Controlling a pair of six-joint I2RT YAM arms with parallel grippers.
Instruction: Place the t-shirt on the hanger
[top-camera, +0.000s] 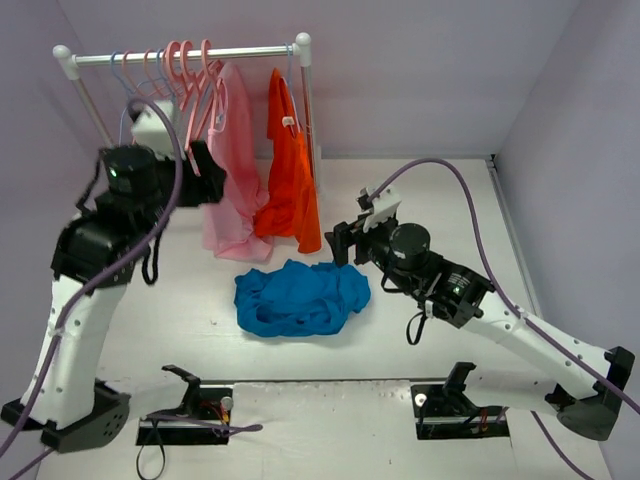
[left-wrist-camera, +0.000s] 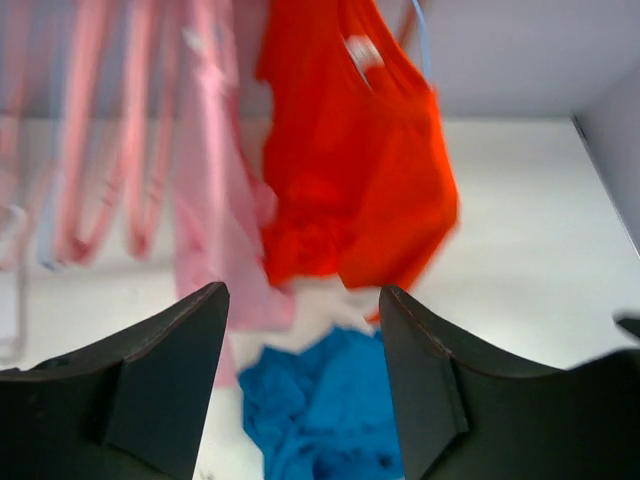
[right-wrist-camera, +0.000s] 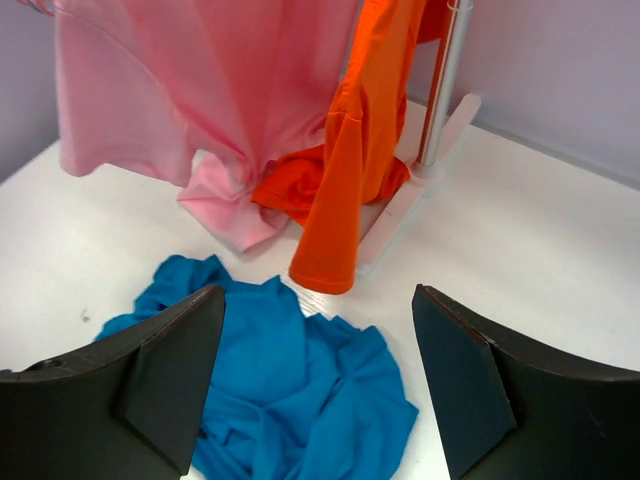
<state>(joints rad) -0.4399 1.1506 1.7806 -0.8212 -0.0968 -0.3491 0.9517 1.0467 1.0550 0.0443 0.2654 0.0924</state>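
Note:
The bright blue t-shirt lies crumpled on the white table in front of the rack. It also shows in the left wrist view and the right wrist view. A thin pale blue hanger hangs at the left end of the rail, partly hidden behind my left arm. My left gripper is raised beside the pink garment, open and empty. My right gripper is open and empty, just right of the t-shirt and well above the table.
A white clothes rack stands at the back with several pink hangers, a pale pink garment and an orange garment. The rack's right post stands on a flat foot. Purple walls close in the table.

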